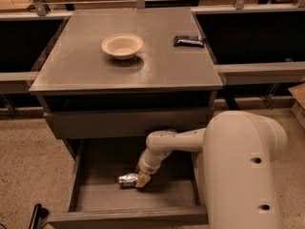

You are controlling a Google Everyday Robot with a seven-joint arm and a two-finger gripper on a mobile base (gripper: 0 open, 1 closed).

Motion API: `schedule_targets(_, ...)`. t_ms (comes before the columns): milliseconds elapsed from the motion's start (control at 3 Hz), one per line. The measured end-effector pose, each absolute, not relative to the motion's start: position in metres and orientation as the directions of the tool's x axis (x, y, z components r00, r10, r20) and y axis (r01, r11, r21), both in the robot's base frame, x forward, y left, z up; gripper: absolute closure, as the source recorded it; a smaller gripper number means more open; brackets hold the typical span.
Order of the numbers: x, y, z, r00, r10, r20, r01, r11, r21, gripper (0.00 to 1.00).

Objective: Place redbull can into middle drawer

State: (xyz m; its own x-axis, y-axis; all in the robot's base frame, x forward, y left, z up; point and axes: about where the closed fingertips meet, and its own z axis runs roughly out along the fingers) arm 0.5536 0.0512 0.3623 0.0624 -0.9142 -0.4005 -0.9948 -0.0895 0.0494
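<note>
The redbull can [126, 179] lies on its side on the floor of the open middle drawer [157, 199], left of centre. My gripper [142, 180] is down inside the drawer, right at the can's right end and touching it. My arm reaches in from the right, under the closed grey drawer front [128, 123] above. The arm hides the back right part of the drawer floor.
On the cabinet top [71, 70] stand a cream bowl [122, 46] and a dark flat wrapped bar [188, 41] at the back right. My arm's large white body [243, 175] fills the lower right. Dark side bays flank the cabinet.
</note>
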Motion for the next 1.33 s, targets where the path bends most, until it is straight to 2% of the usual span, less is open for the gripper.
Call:
schedule_targets(1000,0.551,0.052,0.361,0.063,-0.914,-0.400,-0.994,-0.092,0.054,0.06)
schedule_targets(1333,0.549,0.056,0.374,0.116,-0.890,-0.441,-0.990,-0.141,0.024,0.00)
